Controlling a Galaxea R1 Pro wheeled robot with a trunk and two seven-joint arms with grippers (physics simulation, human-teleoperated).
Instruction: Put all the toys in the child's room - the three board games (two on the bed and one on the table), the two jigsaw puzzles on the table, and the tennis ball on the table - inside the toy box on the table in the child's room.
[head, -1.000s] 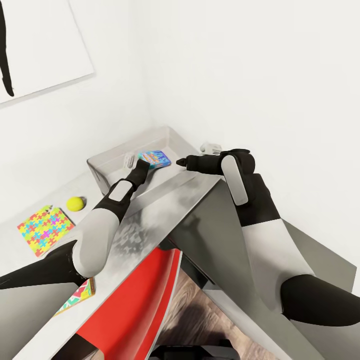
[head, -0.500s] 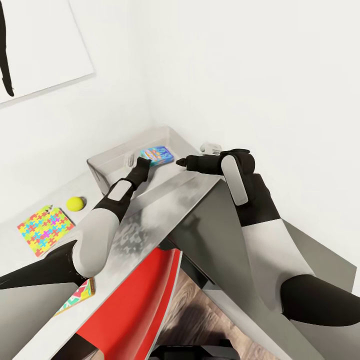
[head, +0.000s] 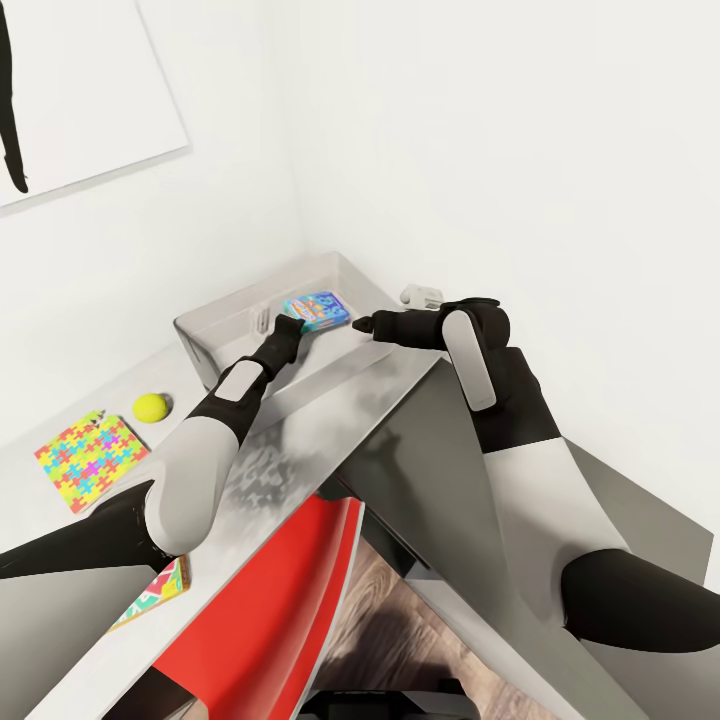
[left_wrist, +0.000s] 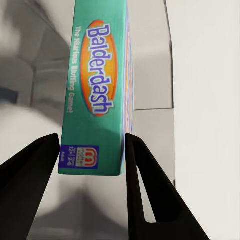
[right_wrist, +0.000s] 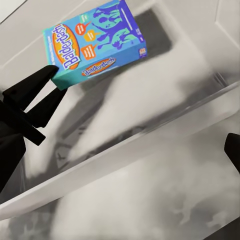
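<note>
The light grey toy box stands in the table's far corner. My left gripper reaches over its near rim and is shut on the short end of the blue "Balderdash" board game. The game hangs tilted above the box floor, and both fingertips press its sides. My right gripper hovers at the box's near right corner, open, with one fingertip at the picture's edge. The tennis ball and a jigsaw puzzle lie on the table, left of my left arm.
A second colourful flat item peeks out beneath my left forearm at the table's front edge. A red seat sits under the table, over wood floor. White walls close in behind and to the right. A black-silhouette picture hangs at the upper left.
The left gripper has carried the board game a little farther in over the toy box and slightly higher. The right arm has stayed put.
</note>
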